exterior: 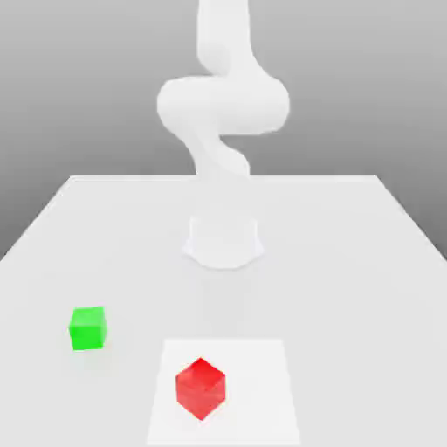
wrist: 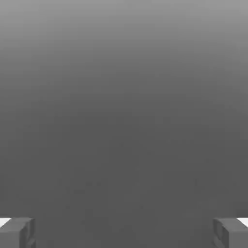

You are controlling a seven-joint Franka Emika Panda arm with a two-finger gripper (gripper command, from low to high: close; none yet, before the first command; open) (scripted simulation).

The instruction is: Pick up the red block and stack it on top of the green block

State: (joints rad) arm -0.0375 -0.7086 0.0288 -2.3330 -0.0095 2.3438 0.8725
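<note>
Item: red block (exterior: 200,388). Lodged on a paler square patch (exterior: 262,367) of the tabletop (exterior: 349,262), at the near edge of the exterior view, turned so that one corner is presented to the camera. Nothing is touching it.

Item: green block (exterior: 87,328). Set on the bare tabletop toward the exterior view's left, well apart from the red block and slightly farther back. Its upper face is unoccupied.

Item: arm (exterior: 223,105). Seen in the exterior view as a white form rising behind both blocks from its round base (exterior: 223,242).

Item: pincer (wrist: 124,232). Recorded in the hand view by two grey fingertips (wrist: 17,232) standing at opposite edges with plain grey ground between them; it is released, spread wide, and nothing is held.

Step in hand: judged to be the opening approach; the red block is not yet grasped, and no stacking is done.

Next move: the spread pincer is to be brought above the red block, turned to suit its rotated faces, lowered around it and clenched
</note>
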